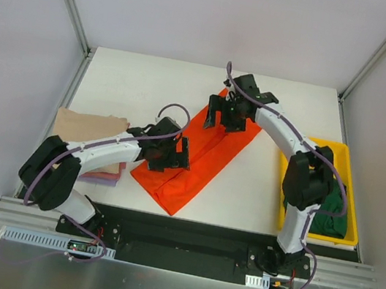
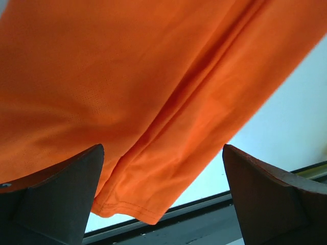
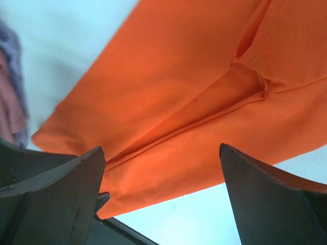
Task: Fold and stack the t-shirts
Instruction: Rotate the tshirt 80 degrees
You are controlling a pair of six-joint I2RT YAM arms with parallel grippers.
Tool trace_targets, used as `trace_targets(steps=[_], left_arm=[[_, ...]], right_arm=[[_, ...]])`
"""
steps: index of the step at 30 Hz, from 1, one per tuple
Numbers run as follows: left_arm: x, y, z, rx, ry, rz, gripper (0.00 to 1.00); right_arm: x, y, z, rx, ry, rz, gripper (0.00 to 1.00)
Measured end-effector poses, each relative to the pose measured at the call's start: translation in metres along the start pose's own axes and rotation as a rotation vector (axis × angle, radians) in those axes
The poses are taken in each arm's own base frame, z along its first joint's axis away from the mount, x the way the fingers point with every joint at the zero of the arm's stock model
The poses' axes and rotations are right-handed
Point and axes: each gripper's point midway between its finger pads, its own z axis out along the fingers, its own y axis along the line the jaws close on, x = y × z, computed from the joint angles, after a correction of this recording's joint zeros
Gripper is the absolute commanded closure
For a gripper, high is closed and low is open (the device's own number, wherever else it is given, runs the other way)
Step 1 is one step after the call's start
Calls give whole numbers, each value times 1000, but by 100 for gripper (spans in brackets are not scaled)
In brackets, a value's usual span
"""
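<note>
T-shirt (image 1: 201,162), orange-red, long creased strip beneath left tool (image 1: 173,155) and right tool (image 1: 225,118), both gaping.

Beyond the orange-red t-shirt (image 1: 201,164) the desk (image 1: 151,82) lies bare to its far edge, and it is bare again between the shirt and the yellow tray (image 1: 352,201) to its right. Left of the shirt, the folded stack (image 1: 91,131) blocks the desk's edge. Over the shirt, the left jaws and right jaws hang spread wide, crowding its left edge and far end.
</note>
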Motion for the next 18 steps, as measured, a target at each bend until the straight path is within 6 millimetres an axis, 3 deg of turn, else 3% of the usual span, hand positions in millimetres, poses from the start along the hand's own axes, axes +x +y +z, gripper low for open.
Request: trace_targets(steps=[6,11,18], left_arm=[[30,19,27,-39,127,-13,1],[44,-1,29,29,159,-13,1],[80,-39,31,98,234,28,1]], right_arm=[[28,-37,48,106,126,80,4],[39,-69,73,176,207,135,4],[-4,-90,84,164,173,161,4]])
